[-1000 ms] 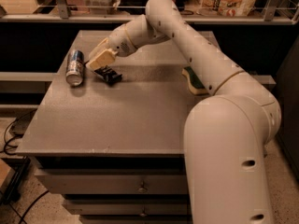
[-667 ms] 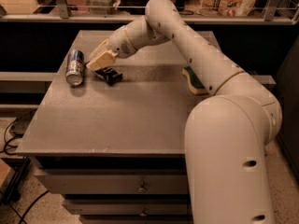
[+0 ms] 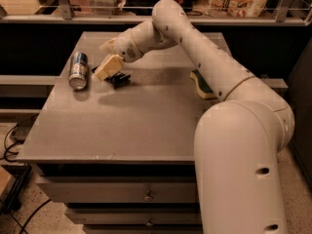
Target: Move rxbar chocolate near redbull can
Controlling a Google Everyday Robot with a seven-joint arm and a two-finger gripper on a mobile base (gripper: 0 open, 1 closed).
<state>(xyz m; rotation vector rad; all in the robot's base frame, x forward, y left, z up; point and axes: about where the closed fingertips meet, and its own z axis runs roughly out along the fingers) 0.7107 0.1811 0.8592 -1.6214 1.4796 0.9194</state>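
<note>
The redbull can [image 3: 78, 70], silver and blue, lies on its side at the table's left. The rxbar chocolate [image 3: 119, 79] is a small black bar lying just right of the can, a short gap between them. My cream gripper [image 3: 109, 68] hangs directly over the bar's left end, touching or almost touching it, between bar and can. The gripper partly covers the bar.
A green-and-yellow sponge [image 3: 201, 86] lies at the right side of the grey table [image 3: 122, 130], partly behind my arm. A railing and shelves with packages stand behind the table. Drawers sit below the front edge, and cables lie on the floor at the left.
The gripper has opened fully. The can stays where it was; the bar has shifted slightly right.
</note>
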